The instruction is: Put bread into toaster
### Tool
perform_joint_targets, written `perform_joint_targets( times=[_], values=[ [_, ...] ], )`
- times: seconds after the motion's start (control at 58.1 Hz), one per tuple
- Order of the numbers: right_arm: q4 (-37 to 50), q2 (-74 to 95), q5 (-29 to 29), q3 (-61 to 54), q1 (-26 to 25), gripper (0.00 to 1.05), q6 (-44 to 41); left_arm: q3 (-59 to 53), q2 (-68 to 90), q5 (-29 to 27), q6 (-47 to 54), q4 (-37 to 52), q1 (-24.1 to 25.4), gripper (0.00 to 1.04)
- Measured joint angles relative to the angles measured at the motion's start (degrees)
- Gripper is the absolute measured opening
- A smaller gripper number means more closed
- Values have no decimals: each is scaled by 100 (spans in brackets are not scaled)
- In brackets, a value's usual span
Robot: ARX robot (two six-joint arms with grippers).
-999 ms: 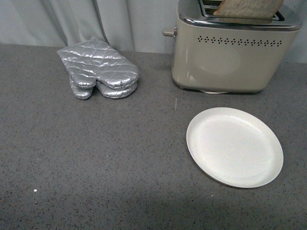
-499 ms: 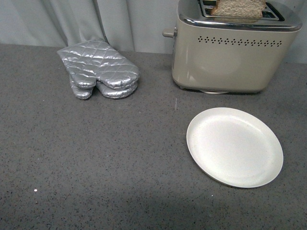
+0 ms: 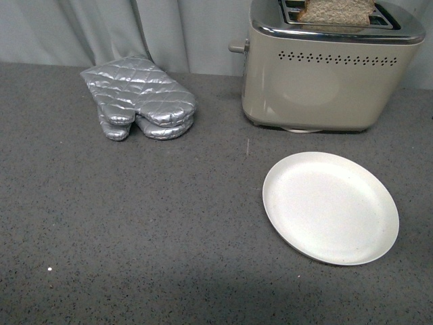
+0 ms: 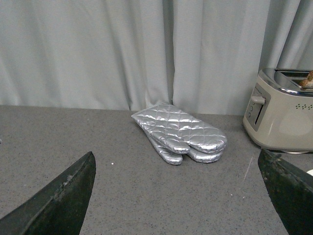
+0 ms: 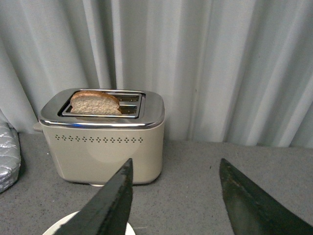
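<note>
The beige toaster [image 3: 318,74] with a chrome top stands at the back right of the counter. The slice of brown bread [image 3: 337,11] sits upright in one of its slots, its top sticking out. The right wrist view shows the toaster [image 5: 105,142] and the bread [image 5: 94,103] from the front. My right gripper [image 5: 173,188] is half open and empty, well back from the toaster. My left gripper [image 4: 178,196] is open, above bare counter, with the toaster [image 4: 283,115] off to one side. Neither arm appears in the front view.
An empty white plate [image 3: 330,206] lies in front of the toaster. A silver quilted oven mitt [image 3: 139,98] rests at the back left, also in the left wrist view as the mitt [image 4: 178,132]. A grey curtain [image 3: 135,27] closes the back.
The bread was tilted across the toaster's top a second ago; it now stands lower and straighter in the slot. The plate and mitt have not moved.
</note>
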Motion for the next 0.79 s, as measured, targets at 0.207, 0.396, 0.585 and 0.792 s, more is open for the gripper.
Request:
perform_joint_targets(
  times=[0.207,0.396,0.585,0.792],
  values=[
    [-247,-566,-7,-323,0,11,76,0,0,0,0,0,0,98],
    [-638,-1204,-11,-551,0,0,90,0,0,-2,0,0,0,98],
    [-957,-1709,-9,-728,0,0,92,0,0,0,0,0,0,98],
    [-1158,-2100,-9,-872,0,0,92,0,0,-2,0,0,0,98]
  ],
)
